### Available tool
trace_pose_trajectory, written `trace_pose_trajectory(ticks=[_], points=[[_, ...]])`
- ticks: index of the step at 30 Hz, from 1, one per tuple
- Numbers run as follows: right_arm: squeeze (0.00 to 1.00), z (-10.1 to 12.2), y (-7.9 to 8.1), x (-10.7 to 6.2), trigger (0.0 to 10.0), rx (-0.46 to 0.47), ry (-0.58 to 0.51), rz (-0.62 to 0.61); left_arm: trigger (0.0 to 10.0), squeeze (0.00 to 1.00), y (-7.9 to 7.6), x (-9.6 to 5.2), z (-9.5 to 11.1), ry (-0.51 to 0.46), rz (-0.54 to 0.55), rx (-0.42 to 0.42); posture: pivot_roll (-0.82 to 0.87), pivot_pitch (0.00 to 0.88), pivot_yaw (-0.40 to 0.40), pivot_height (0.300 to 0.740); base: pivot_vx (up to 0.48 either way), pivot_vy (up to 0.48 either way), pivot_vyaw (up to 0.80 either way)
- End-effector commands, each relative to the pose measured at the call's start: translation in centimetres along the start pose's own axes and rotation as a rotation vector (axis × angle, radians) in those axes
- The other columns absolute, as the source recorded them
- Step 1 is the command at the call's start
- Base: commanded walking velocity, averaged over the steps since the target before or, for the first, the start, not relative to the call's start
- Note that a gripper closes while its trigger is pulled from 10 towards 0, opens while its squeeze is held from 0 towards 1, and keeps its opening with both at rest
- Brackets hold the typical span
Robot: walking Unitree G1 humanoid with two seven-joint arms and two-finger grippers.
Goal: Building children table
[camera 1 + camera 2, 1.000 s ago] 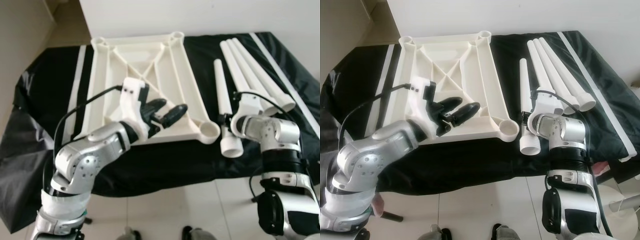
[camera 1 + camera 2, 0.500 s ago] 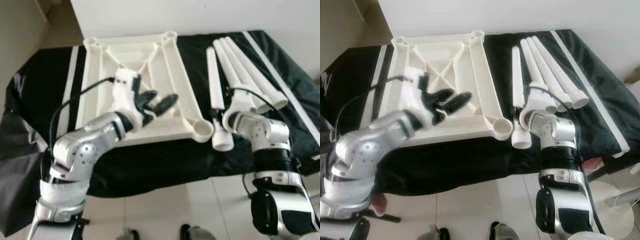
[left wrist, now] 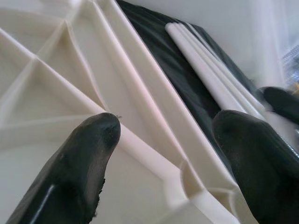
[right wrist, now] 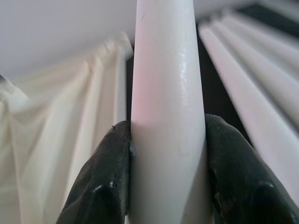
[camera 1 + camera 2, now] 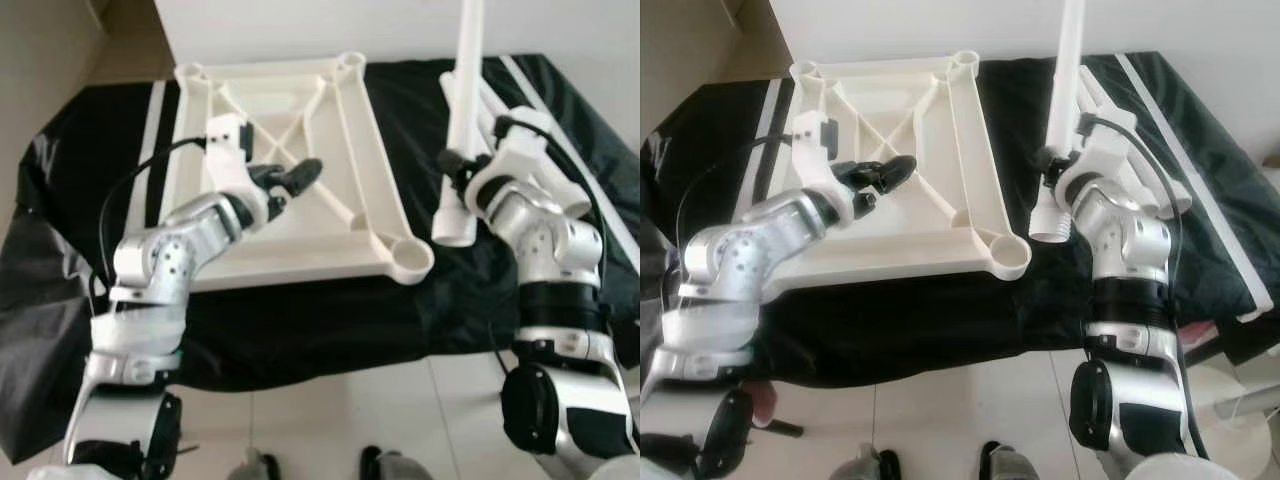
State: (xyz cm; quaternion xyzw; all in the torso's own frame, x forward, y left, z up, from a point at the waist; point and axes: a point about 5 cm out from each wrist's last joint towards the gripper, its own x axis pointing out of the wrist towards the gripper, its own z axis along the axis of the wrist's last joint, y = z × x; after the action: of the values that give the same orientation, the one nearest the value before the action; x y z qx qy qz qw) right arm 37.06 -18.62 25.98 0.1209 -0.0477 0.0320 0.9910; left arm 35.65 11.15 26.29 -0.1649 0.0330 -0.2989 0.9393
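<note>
A white plastic tabletop (image 5: 300, 170) lies upside down on a black cloth, ribs up, with round leg sockets at its corners; the near right socket (image 5: 412, 259) is closest to me. My right gripper (image 5: 458, 172) is shut on a white table leg (image 5: 465, 100), holding it aslant above the cloth, wide end (image 5: 453, 229) down, just right of the tabletop. In the right wrist view both fingers (image 4: 105, 182) press the leg (image 4: 168, 116). My left gripper (image 5: 292, 182) hovers open over the tabletop's middle ribs (image 3: 70, 93). Three more legs (image 5: 500, 105) lie on the cloth behind the right arm.
The black cloth (image 5: 90, 150) has white stripes (image 5: 152, 140) and drapes over the front edge onto a tiled floor (image 5: 330, 420). A white wall (image 5: 300, 30) stands directly behind. Shoes of a person (image 5: 385, 468) show at the bottom edge.
My right gripper has lifted the leg off the cloth and tilted it from lying flat to aslant. The left gripper has moved forward and left over the tabletop ribs.
</note>
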Motion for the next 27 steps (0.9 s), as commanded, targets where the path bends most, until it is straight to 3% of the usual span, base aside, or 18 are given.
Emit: trace_pose_trajectory(ticks=[1,3,5,7,15,18,21,25,27], points=[[0.00,0.4,0.6,-0.3,10.0,-0.022,-0.061,0.037,10.0,0.00,0.5,0.4,-0.2,0.008,0.025,0.017,-0.04,0.094,-0.003,0.740,0.000,0.000,0.00],[0.00,0.1,1.0,-0.5,10.0,-0.038,-0.072,0.062,10.0,0.00,0.9,0.9,-0.2,0.009,0.046,0.024,-0.03,0.089,-0.003,0.740,0.000,0.000,0.00],[0.00,-0.9,2.4,-1.3,10.0,-0.058,-0.108,0.136,10.0,0.00,1.5,2.5,1.0,-0.043,0.125,0.139,-0.03,0.077,-0.007,0.740,0.000,0.000,0.00],[0.00,-1.2,2.7,-1.6,10.0,-0.034,-0.104,0.142,10.0,0.00,1.1,3.0,1.6,-0.063,0.118,0.192,-0.03,0.077,-0.007,0.740,0.000,0.000,0.00],[0.00,-2.3,3.6,-2.4,10.0,0.049,-0.105,0.238,10.0,0.00,0.4,4.5,2.3,-0.073,0.118,0.246,-0.02,0.070,-0.002,0.740,0.000,0.000,0.00],[0.00,-2.8,5.0,-3.3,10.0,0.079,-0.113,0.357,10.0,0.00,-0.9,5.4,2.7,-0.087,0.053,0.224,-0.02,0.070,-0.001,0.740,0.000,0.000,0.00],[0.00,-2.7,7.1,-4.5,10.0,0.049,-0.132,0.520,10.0,0.00,-1.8,6.4,2.7,-0.074,0.021,0.291,-0.02,0.066,0.002,0.740,0.000,0.000,0.00],[0.00,-2.7,8.4,-5.4,10.0,0.030,-0.146,0.622,10.0,0.00,-2.5,7.0,2.5,-0.063,-0.008,0.342,-0.03,0.064,0.004,0.740,0.000,0.000,0.00],[0.00,-3.0,9.1,-6.0,10.0,0.038,-0.138,0.687,10.0,0.00,-4.1,7.8,2.9,-0.066,-0.084,0.357,-0.03,0.060,0.009,0.740,0.000,0.000,0.00]])
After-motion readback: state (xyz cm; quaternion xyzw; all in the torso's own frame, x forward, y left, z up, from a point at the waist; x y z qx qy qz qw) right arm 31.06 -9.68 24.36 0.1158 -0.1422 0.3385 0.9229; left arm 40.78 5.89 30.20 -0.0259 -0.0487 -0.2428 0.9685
